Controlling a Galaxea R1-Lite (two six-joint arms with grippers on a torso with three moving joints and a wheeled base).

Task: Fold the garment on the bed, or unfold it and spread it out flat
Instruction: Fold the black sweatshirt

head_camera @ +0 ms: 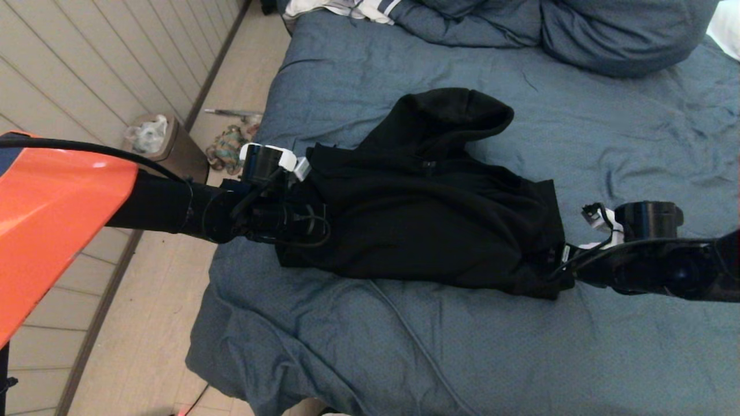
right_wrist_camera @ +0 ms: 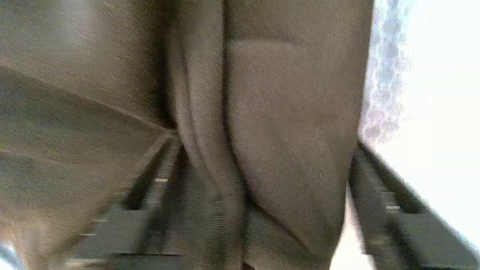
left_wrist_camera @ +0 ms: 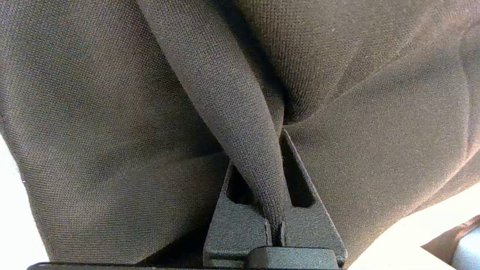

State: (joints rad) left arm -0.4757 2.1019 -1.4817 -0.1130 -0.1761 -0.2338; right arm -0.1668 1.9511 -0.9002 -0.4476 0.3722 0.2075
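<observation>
Left claw (left_wrist_camera: 275, 225) pinching garment (head_camera: 428, 219), right claw (right_wrist_camera: 262, 210) spread around its fabric — wrinkled blue bed (head_camera: 578, 358), plank floor (head_camera: 144, 346) alongside.

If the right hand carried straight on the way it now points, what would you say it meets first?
Nothing new: the right hand is open around the black garment, a thick fold lying between its fingers. Pushing on would likely just bunch more hoodie toward the left hand.

A small bin (head_camera: 155, 141) lined with a plastic bag stands on the wooden floor (head_camera: 144, 323) against the panelled wall (head_camera: 87, 63). Just beside the bin lies a crumpled multicoloured cloth (head_camera: 228, 147), and well beyond the bin lies a white striped cloth (head_camera: 347, 8).
</observation>
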